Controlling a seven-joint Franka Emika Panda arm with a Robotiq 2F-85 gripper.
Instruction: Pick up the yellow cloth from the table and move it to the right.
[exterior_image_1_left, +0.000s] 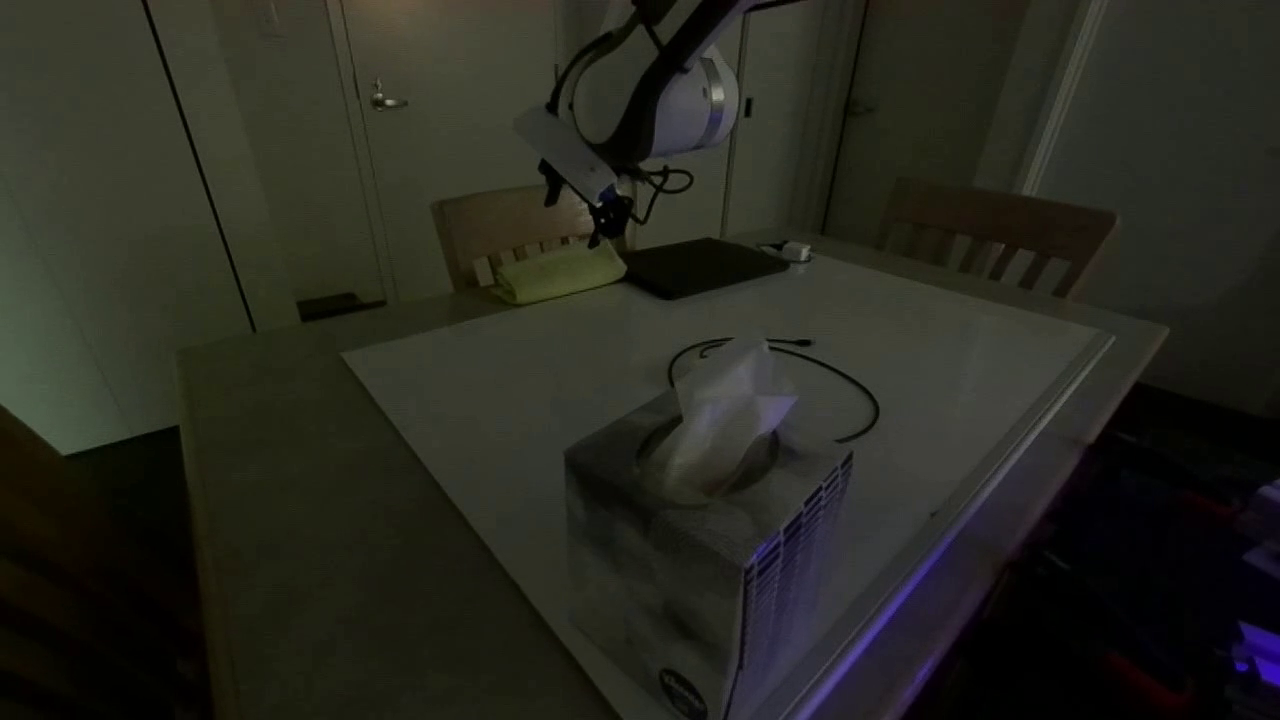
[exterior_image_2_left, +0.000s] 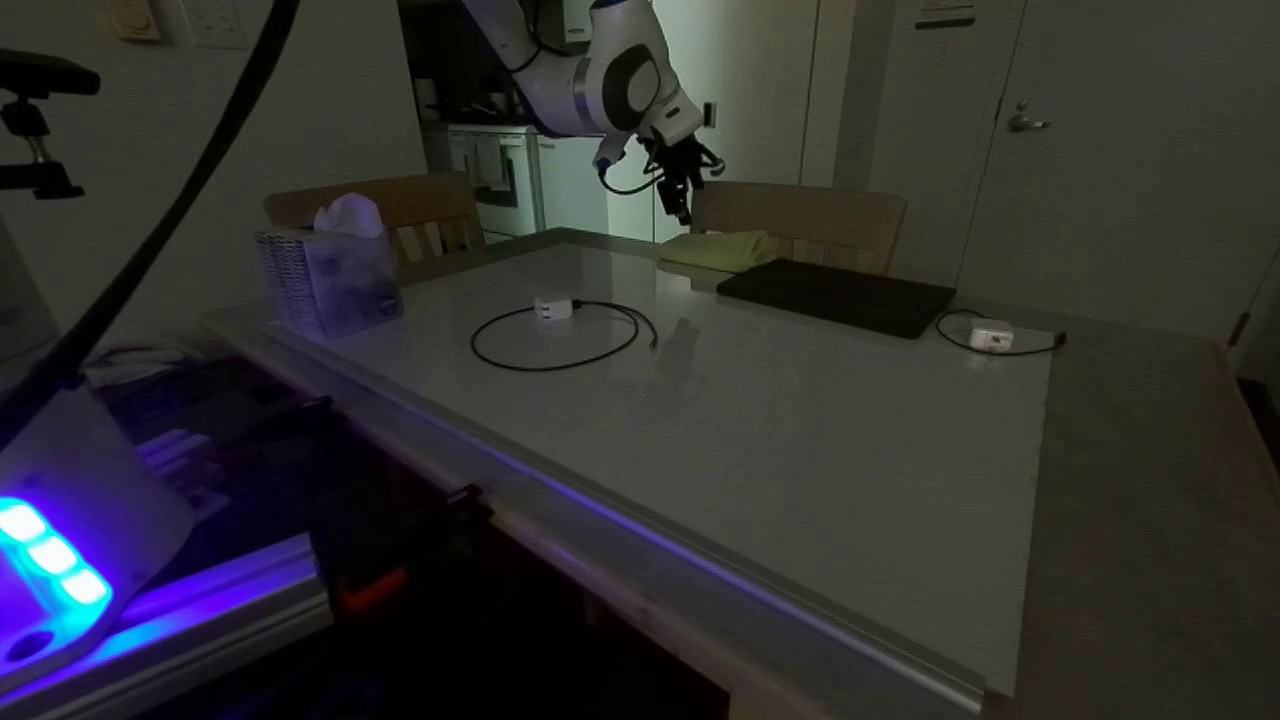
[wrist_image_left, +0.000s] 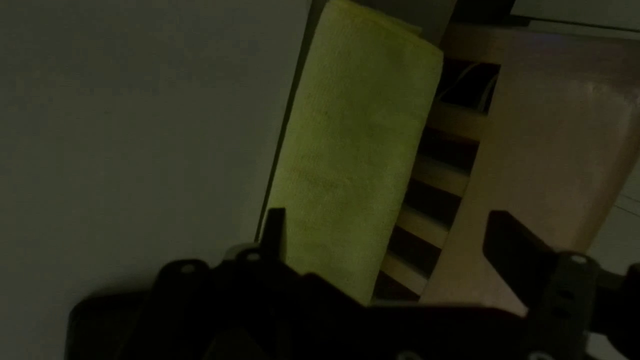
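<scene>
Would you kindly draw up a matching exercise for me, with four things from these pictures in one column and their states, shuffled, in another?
Things:
1. yellow cloth
2. rectangular pad
3. tissue box
4. gripper

States:
A. white tissue sticking out of the top
B. open, in the air
C. folded, on the table
D. flat and black

Right pairs:
1-C
2-D
3-A
4-B

The table (exterior_image_2_left: 800, 430) carries a tissue box (exterior_image_1_left: 650, 570), yellow cloth (exterior_image_1_left: 565, 276), black pad (exterior_image_2_left: 835, 295) and cables (exterior_image_2_left: 540, 369).
</scene>
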